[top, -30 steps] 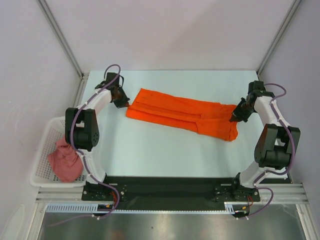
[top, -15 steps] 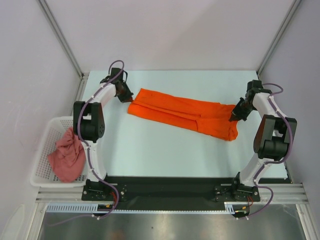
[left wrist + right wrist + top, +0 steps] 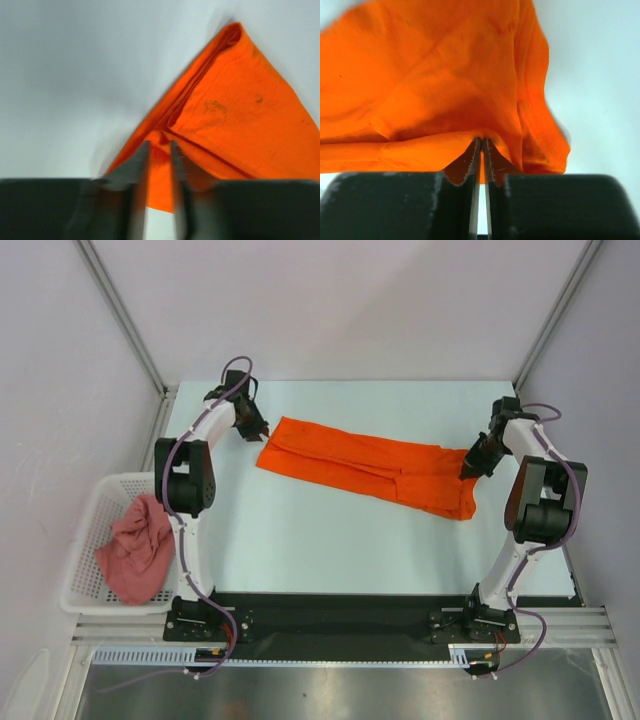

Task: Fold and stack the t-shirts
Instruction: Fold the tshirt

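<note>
The bright orange t-shirt [image 3: 360, 465] lies on the table as a long folded strip running from back left to right. My left gripper [image 3: 262, 432] is at its left corner. In the left wrist view [image 3: 159, 142] the jaws stand a little apart over the shirt's corner [image 3: 240, 125], which lies flat. My right gripper [image 3: 468, 472] is at the strip's right end, and in the right wrist view [image 3: 481, 139] it is shut on an edge of the orange cloth [image 3: 445, 75]. The salmon-pink t-shirt [image 3: 135, 555] lies crumpled in the basket.
A white lattice basket [image 3: 82, 570] stands off the table's left edge, near the left arm's base. Metal frame posts rise at the back corners. White walls close in the left, back and right sides.
My left arm has swung back and its gripper has shifted slightly up and right at the shirt's left corner. The right wrist has pulled back a little. The orange shirt has barely moved.
</note>
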`<state>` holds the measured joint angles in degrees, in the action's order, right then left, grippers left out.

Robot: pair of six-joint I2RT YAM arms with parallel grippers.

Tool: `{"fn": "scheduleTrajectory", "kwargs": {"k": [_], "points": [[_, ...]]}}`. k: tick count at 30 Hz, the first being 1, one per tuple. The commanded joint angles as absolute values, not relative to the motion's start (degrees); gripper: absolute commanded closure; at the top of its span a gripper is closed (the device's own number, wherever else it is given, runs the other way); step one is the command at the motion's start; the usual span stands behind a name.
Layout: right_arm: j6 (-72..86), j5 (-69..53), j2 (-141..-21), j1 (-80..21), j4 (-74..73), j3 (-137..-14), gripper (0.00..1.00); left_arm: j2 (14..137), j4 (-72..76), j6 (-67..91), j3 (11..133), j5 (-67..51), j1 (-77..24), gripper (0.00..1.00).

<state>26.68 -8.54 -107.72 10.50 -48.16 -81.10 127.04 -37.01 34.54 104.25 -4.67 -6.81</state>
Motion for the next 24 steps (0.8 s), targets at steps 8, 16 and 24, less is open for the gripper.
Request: {"fn": "scheduleTrajectory", "kwargs": {"k": [8,16,24], "points": [[21.6,-0.9,-109.0,9.9,-53.3,-96.5,0.55,116.8,-40.5,24.8,104.9,5.6,-7.4,0.55],[26.7,-10.1,-109.2,-10.6,-45.2,-93.9,0.51,115.0,-33.0,25.7,94.0,-9.8,-12.8,0.65],[30.0,-5.6,-114.9,-20.7,-43.9,-94.3,0.81,121.5,-32.5,25.8,95.5,-11.0,-13.0,0.69]]}}
